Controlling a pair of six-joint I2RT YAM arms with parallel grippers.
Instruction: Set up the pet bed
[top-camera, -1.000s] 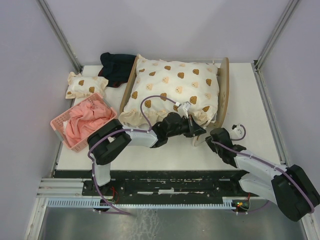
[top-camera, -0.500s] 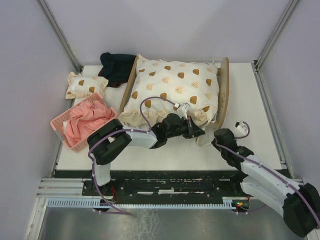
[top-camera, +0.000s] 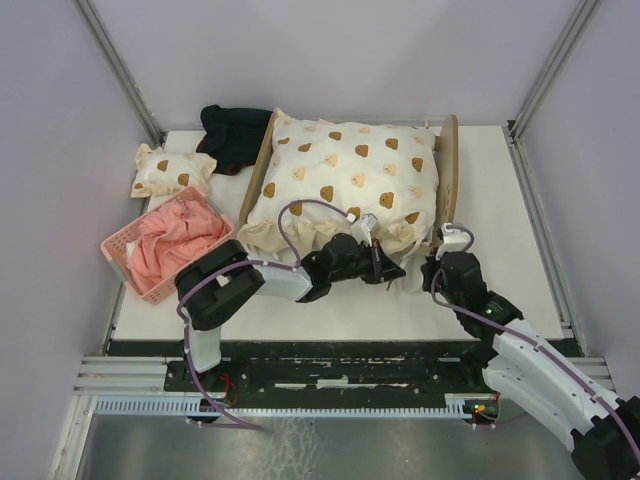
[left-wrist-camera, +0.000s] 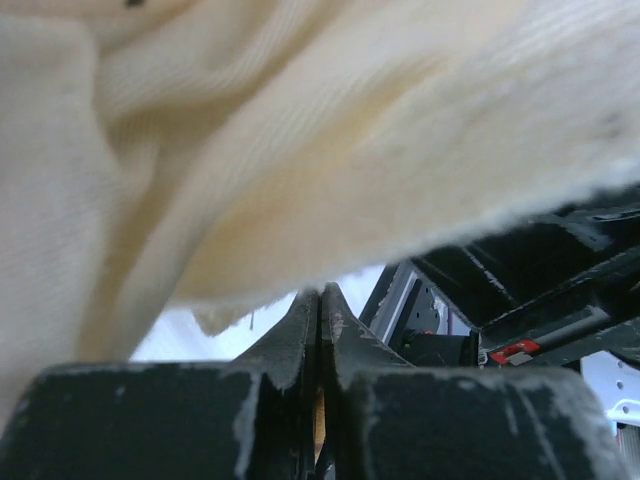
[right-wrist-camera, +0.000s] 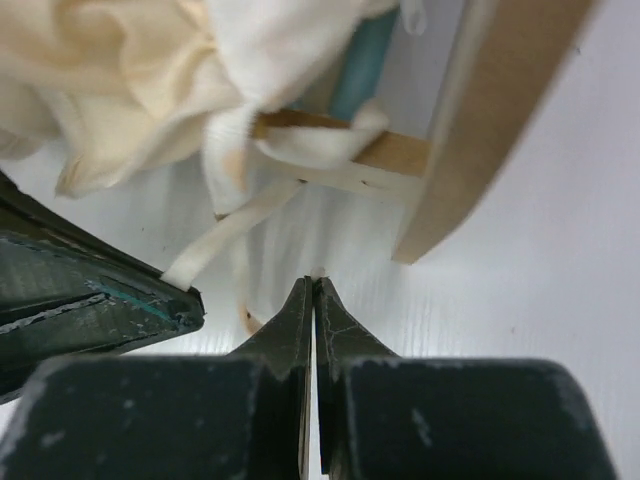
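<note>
The pet bed (top-camera: 449, 175) lies across the table, its arched plywood headboard on the right. A cream bear-print quilt (top-camera: 345, 180) covers nearly all of it. In the right wrist view I see the headboard's end (right-wrist-camera: 490, 130), a side rail (right-wrist-camera: 395, 155) and a sliver of blue mattress (right-wrist-camera: 362, 55). My left gripper (top-camera: 385, 268) sits under the quilt's near right corner, shut, with a white strip (right-wrist-camera: 235, 220) of the quilt running into its tip. My right gripper (top-camera: 432, 270) is shut on nothing, low over the table beside the headboard's near end.
A pink basket (top-camera: 118, 252) of pink cloth stands at the left. Behind it lies a small bear-print pillow (top-camera: 170, 170), and a dark cloth (top-camera: 235, 135) is at the back. Bare white table (top-camera: 500, 200) lies right of the headboard.
My right gripper has shut, risen and turned at the bed's near right corner. The left gripper has drifted slightly left, still shut under the quilt's edge.
</note>
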